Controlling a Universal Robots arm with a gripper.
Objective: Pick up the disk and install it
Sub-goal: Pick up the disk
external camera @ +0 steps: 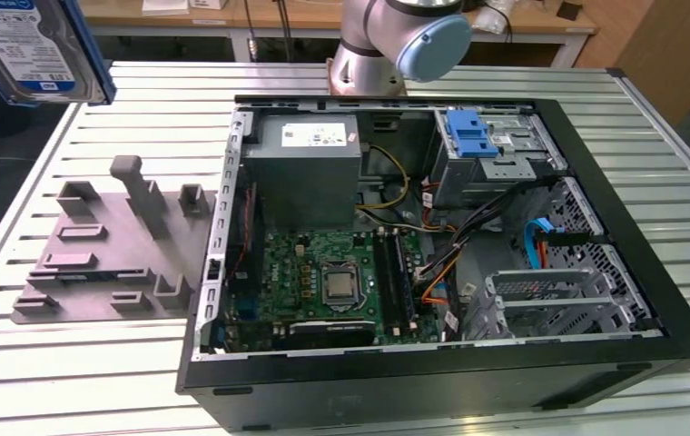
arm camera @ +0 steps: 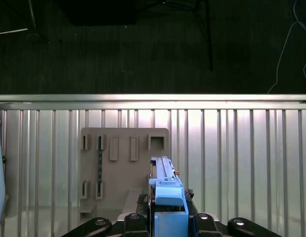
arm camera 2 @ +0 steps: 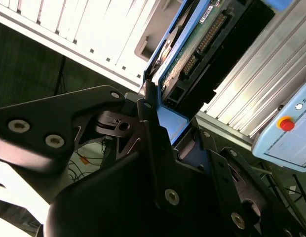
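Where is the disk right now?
The disk is at the exterior view's top left corner, high above the grey holder fixture; the first wrist view shows it edge-on in the gripper.

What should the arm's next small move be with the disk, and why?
Probably carry it toward the exterior view's right, over the open computer case. The disk is already lifted, clamped between the fingers, and in the first wrist view hangs about over the grey holder fixture, apart from the case.
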